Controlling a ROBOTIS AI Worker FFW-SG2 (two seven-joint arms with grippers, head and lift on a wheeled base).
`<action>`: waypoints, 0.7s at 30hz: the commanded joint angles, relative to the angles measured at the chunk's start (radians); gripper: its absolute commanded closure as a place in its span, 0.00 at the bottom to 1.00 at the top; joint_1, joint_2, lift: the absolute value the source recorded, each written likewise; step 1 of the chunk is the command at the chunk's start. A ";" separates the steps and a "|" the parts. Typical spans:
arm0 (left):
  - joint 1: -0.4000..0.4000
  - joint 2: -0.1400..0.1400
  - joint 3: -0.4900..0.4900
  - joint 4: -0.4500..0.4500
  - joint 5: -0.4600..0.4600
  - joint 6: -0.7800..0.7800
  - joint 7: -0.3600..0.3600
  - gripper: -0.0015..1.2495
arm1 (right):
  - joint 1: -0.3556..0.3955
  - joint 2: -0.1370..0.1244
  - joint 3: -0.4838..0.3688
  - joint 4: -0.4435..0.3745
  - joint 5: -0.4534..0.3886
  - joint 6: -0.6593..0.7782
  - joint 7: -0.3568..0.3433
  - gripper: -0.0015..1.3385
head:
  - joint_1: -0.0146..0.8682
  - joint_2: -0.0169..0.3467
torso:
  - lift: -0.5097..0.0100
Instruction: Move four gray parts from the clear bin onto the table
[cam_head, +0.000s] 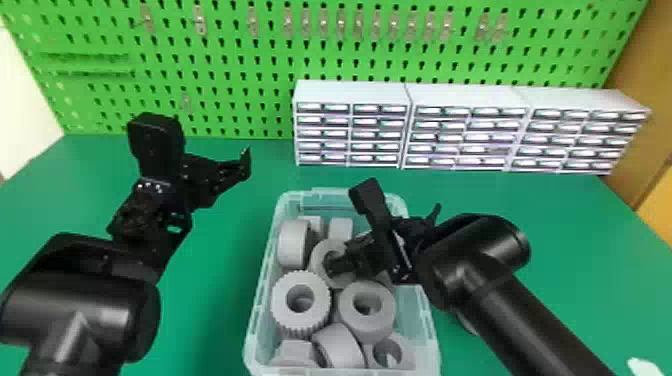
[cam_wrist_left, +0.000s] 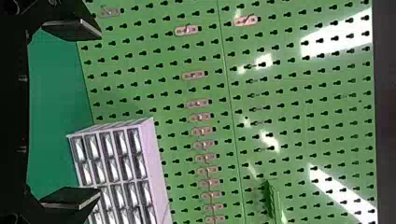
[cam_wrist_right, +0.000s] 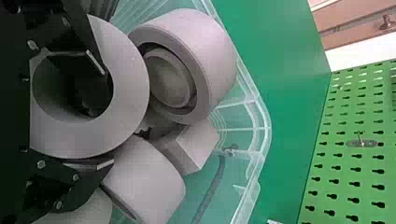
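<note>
The gray ring (cam_head: 319, 255) sits in the bin (cam_head: 253, 325), its hole facing up, its axis running toward the right gripper (cam_head: 350, 259); one finger (cam_wrist_right: 91, 51) is inside the hole, the other outside, spread; the left gripper (cam_head: 217, 176) is spread over the green table (cam_head: 215, 300); drawers (cam_head: 350, 130) stand behind, before a green pegboard (cam_head: 270, 70).

The clear bin (cam_head: 251, 336) looks faintly aqua to me, the parts (cam_head: 367, 327) inside it plain gray, one ring (cam_head: 300, 321) ribbed round its side. Under it, a deep green table (cam_head: 215, 310); behind it, white drawer cabinets (cam_head: 350, 92) and bright green pegboard (cam_head: 220, 107) patterned with dark keyholes.
</note>
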 joint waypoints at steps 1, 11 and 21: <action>0.000 0.000 0.002 -0.001 0.000 0.000 0.000 0.09 | -0.003 0.001 0.005 -0.001 0.018 0.004 0.002 0.57 | 0.78 0.14 | 0.89; 0.002 0.000 0.002 -0.001 0.000 0.000 -0.002 0.09 | 0.003 -0.001 0.005 -0.032 0.057 -0.022 0.002 0.84 | 0.78 0.14 | 0.89; 0.005 0.000 0.003 -0.001 0.000 0.000 -0.003 0.09 | 0.008 -0.007 -0.039 -0.133 0.115 0.020 0.002 0.84 | 0.78 0.14 | 0.89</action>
